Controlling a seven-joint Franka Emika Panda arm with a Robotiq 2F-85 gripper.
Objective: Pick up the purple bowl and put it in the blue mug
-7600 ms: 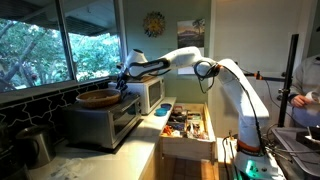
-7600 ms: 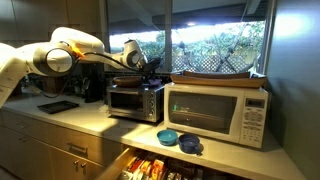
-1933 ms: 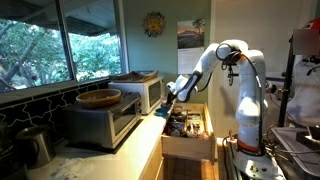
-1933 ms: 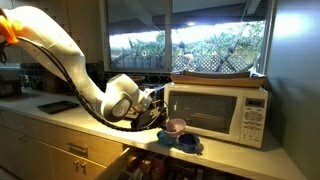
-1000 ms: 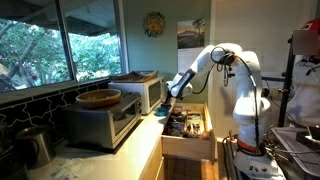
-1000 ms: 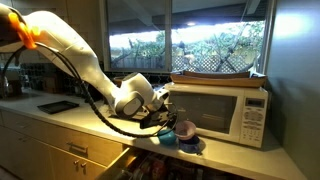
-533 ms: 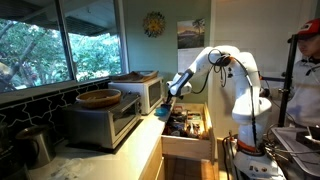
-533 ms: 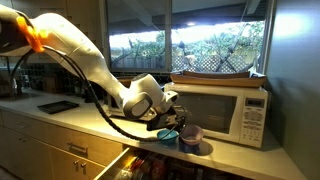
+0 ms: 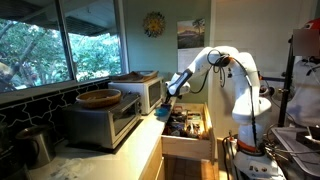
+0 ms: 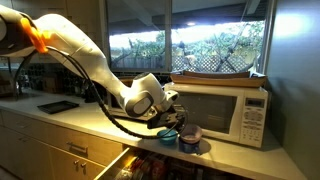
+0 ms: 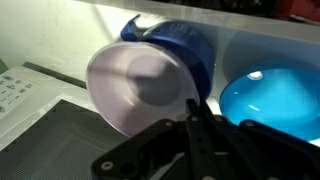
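Note:
The purple bowl (image 11: 140,88) is pale lavender and tilted, with its inside facing the wrist camera. My gripper (image 11: 194,112) is shut on its rim. The blue dish (image 11: 262,100), a squat bright-blue round vessel, sits just to the right of the bowl, apart from it. A darker blue vessel (image 11: 188,52) lies right behind the bowl. In an exterior view the bowl (image 10: 192,131) hangs just above the dark vessel (image 10: 190,144) in front of the microwave. The gripper (image 10: 176,122) is beside it, and the blue dish (image 10: 169,136) is under the gripper.
A white microwave (image 10: 218,108) stands close behind the bowl. A toaster oven (image 10: 132,100) is beside it, with a wide brown bowl (image 9: 98,98) on top. An open drawer (image 9: 186,126) full of items juts out below the counter edge.
Over the last second my gripper carried the purple bowl a little way sideways in front of the microwave. In the last half second it has barely moved.

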